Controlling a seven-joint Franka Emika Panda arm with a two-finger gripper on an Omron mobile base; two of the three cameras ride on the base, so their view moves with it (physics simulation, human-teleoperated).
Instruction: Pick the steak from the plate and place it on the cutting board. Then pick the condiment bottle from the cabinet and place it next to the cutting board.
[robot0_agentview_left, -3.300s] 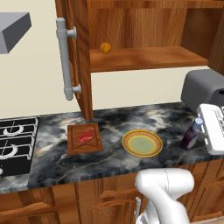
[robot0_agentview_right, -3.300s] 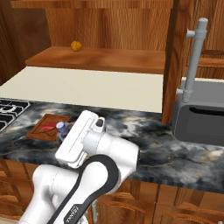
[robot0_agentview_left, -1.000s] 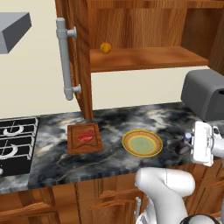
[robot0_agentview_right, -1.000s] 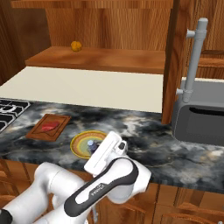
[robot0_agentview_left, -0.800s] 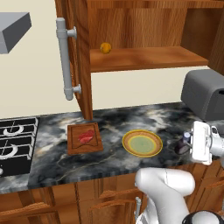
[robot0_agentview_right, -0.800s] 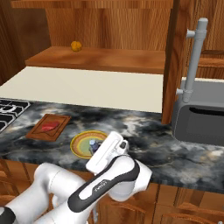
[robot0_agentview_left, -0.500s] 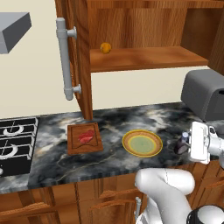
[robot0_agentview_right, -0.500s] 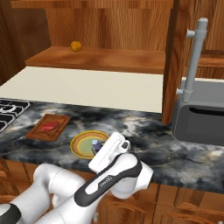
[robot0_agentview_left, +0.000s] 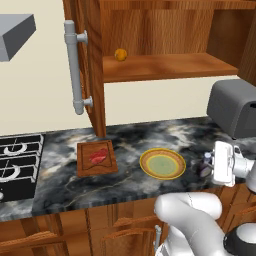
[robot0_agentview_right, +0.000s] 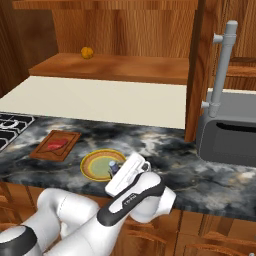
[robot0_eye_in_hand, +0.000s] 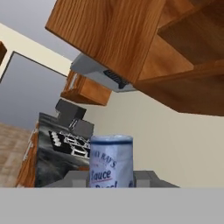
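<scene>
Your condiment bottle (robot0_eye_in_hand: 111, 161) sits pinched in the gripper (robot0_agentview_left: 209, 164), held up above the counter's front, near the plate (robot0_agentview_left: 162, 163). It looks rigid, smooth and likely slick (light too, I'd guess), so grip the body, not the narrow neck. The steak (robot0_agentview_left: 98, 156) already lies on the cutting board (robot0_agentview_left: 96, 158).
</scene>
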